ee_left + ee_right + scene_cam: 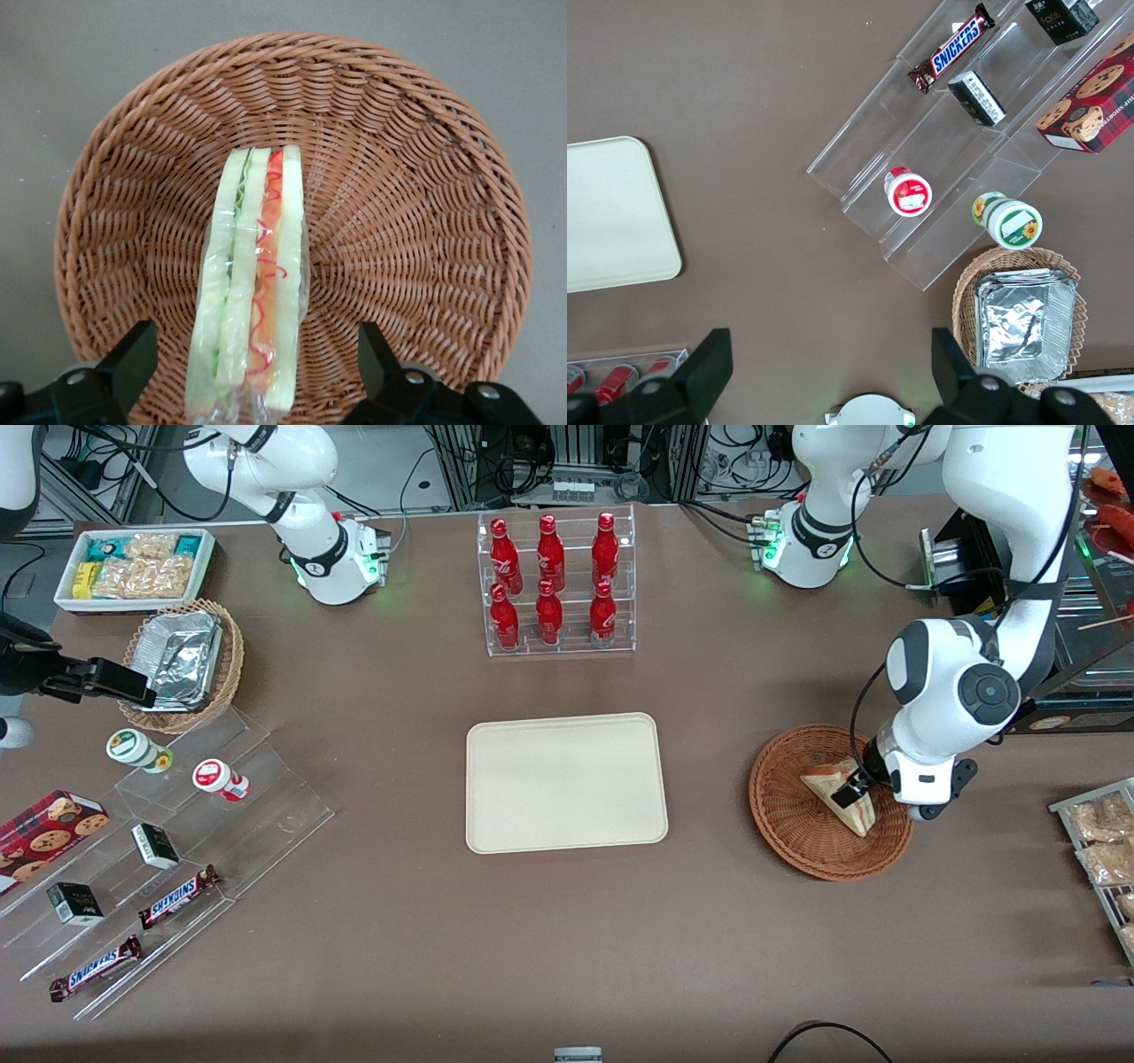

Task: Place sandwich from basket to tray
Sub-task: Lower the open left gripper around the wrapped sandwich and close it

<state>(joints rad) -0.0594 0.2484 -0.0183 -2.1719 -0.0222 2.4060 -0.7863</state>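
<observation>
Front camera looks down over the whole surface (pixel 567 921); left wrist camera stares straight into the basket (pixel 788 824) (very close), above its gripper (pixel 257 367), fingers spread.

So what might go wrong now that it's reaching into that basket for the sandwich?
The gripper is open, its fingers either side of the sandwich, not touching it.

1. The sandwich is soft and clear-wrapped; a hard squeeze could crush it, and the film might slip.
2. It stands on edge in the basket, so an off-centre finger could tip it over.
3. The fingers are still above the wicker but might catch it if they go lower, dragging the basket when lifting toward the tray.
</observation>
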